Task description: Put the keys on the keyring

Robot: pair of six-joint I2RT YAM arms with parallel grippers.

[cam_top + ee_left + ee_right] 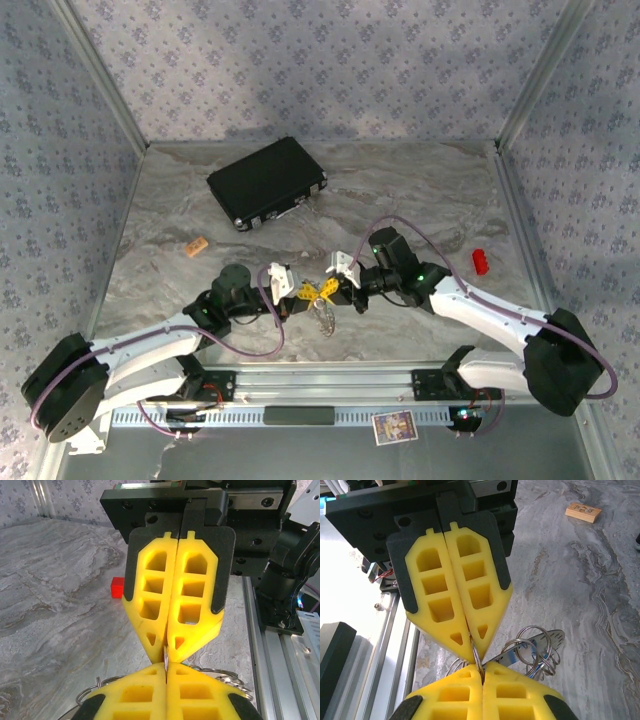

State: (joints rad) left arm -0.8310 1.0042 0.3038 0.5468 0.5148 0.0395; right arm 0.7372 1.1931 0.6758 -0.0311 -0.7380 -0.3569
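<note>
My left gripper (308, 292) and right gripper (328, 290) meet tip to tip above the near middle of the table. Both are shut on the same thin metal loop of the keyring (165, 659), seen edge-on between the yellow fingertips. In the left wrist view my own left gripper (166, 668) is at the bottom and the right gripper (166, 652) faces it from above. From the right wrist, the right gripper (481, 670) is at the bottom and the left gripper (475, 652) above. Behind them hangs a bunch of wire rings (535, 647) with a flat grey metal piece (555, 639) and a blue bit. I cannot make out the keys clearly.
A black rectangular case (266, 182) lies at the back of the table. A small wooden block (197, 245) sits to the left and a red block (479, 261) to the right. The metal rail (320, 382) runs along the near edge.
</note>
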